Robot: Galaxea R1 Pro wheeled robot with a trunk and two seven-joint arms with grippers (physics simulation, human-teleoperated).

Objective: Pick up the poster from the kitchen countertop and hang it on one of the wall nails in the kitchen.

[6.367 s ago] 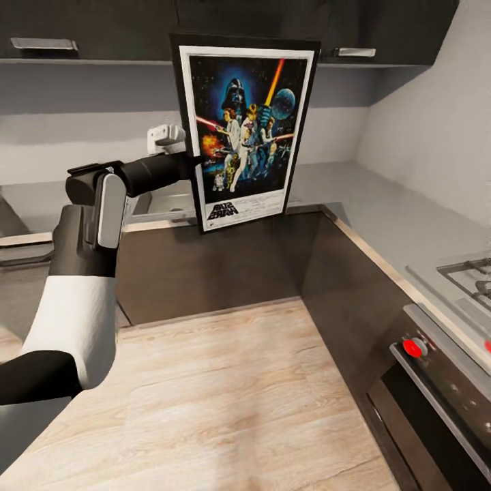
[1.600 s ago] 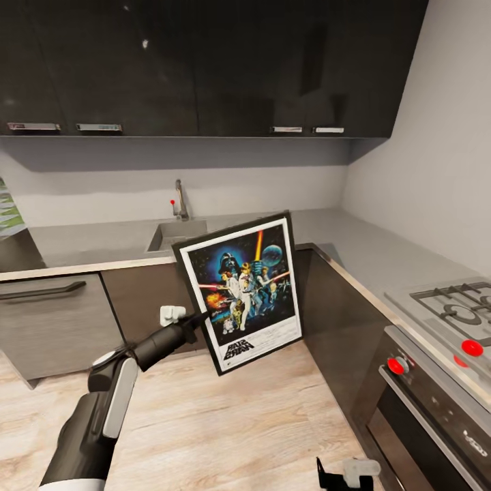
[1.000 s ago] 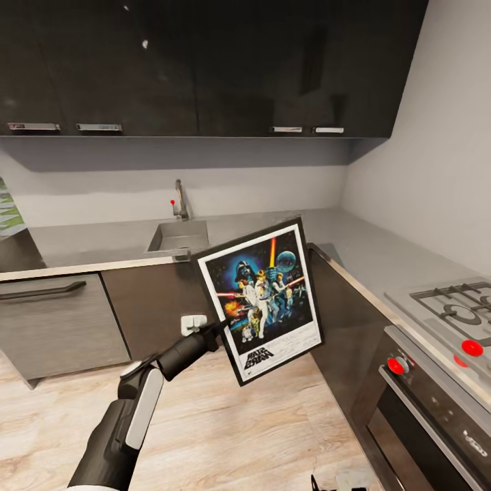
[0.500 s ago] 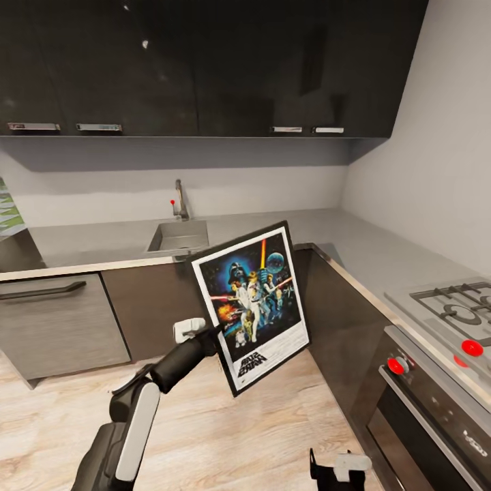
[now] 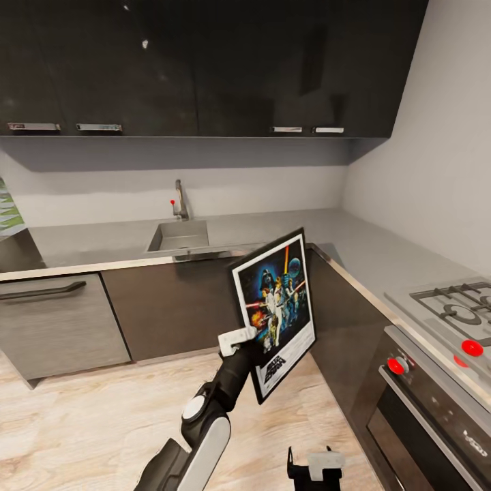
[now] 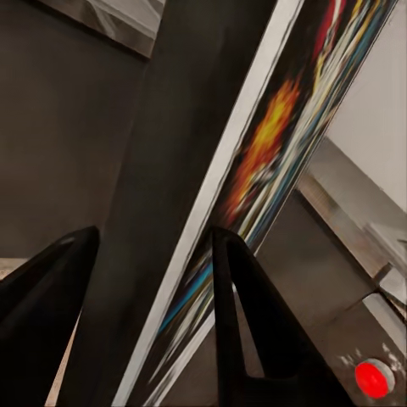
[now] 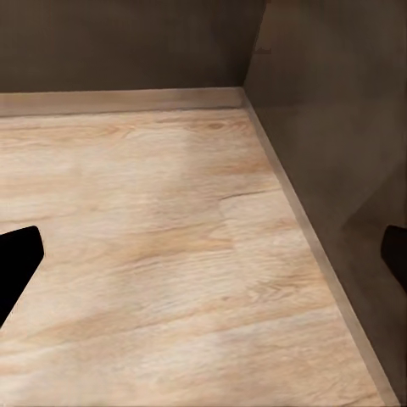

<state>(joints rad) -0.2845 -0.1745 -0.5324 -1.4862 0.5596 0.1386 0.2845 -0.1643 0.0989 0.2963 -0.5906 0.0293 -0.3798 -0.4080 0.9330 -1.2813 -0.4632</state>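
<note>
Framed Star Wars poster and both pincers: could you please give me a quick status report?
Left pincer shut on the black-framed Star Wars poster, tilted, off the grey countertop. Right pincer open, low over pale wood floor. Nothing in the way.

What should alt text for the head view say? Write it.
The left pincer holds a framed Star Wars poster tilted in the air before dark corner cabinets. Behind runs a grey countertop with a sink; a stove sits at right.

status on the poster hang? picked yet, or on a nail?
Pickup looks done: the poster is off the kitchen countertop, clamped at its edge by the left gripper, tilted in the air before the cabinets. The right gripper hangs open over the floor. Left: reach a wall nail and hang it; I can see no nail.
</note>
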